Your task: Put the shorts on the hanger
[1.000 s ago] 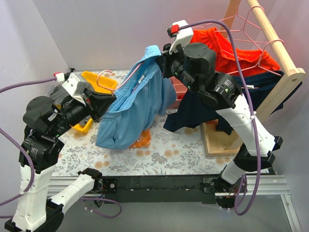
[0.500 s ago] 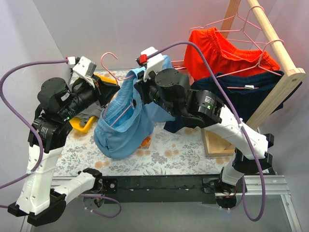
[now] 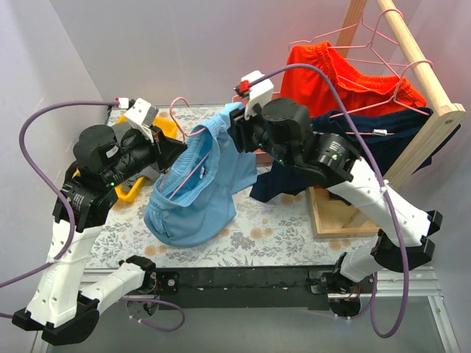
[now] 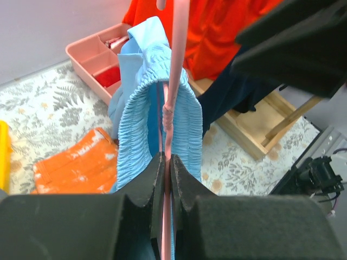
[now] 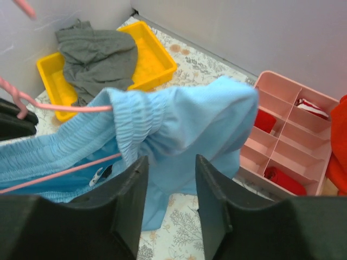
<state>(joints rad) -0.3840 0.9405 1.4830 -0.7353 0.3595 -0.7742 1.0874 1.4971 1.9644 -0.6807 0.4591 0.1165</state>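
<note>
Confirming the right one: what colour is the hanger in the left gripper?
The hanger is pink; the left wrist view shows it best.

Looks like a robotics lab cell, not a home. Boxed in by plain pale walls [image 3: 184, 44] at the far and left edges. Left arm [image 3: 66, 243] and right arm [image 3: 368, 191] bolted to a black rail [image 3: 243, 279] along the near edge of the floral-covered surface [image 3: 250, 235], trailing purple cables [image 3: 33, 136]. Sorting props around: wooden rack [image 3: 419, 59] at the right edge, yellow bin [image 5: 152, 59] in the far left corner, pink divided tray [image 5: 282, 157] at the far edge.
</note>
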